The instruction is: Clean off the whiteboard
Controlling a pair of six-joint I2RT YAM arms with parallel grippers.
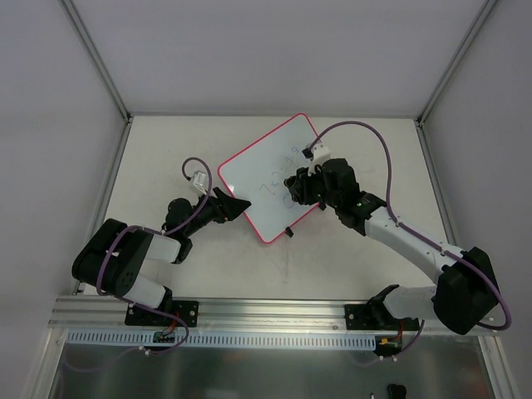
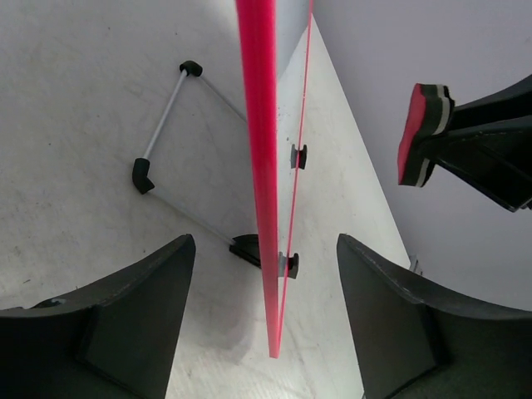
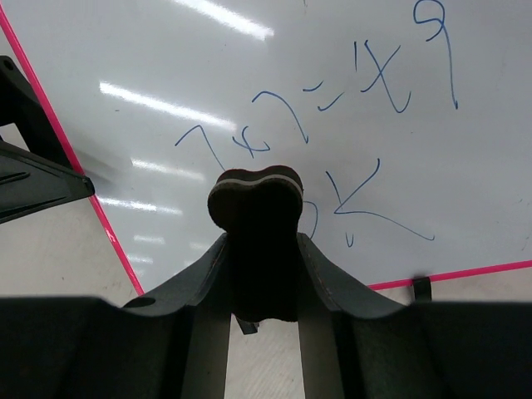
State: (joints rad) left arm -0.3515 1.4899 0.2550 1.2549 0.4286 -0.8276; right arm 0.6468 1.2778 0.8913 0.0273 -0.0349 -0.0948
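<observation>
Your right pincer [image 3: 259,241] is clamped on the eraser [image 3: 253,195] close by the blue writing [image 3: 378,83] on the whiteboard [image 1: 262,170], propped on its wire stand [image 2: 166,112] mid-way across the bench [image 1: 166,150], but your left pincer [image 2: 264,249] only straddles the pink rim [image 2: 259,125], jaws wide apart, so a firm wipe could shove or tip the board.

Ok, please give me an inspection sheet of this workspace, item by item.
surface: white table, faint scuffs.
job's things: board with blue writing not yet erased; eraser facing it, contact unclear.
clutter: nothing seen.
grippers: left gripper open, astride board's rim; right gripper shut on eraser.
cables: purple cables loop over both arms.
surroundings: white walls, metal frame.
</observation>
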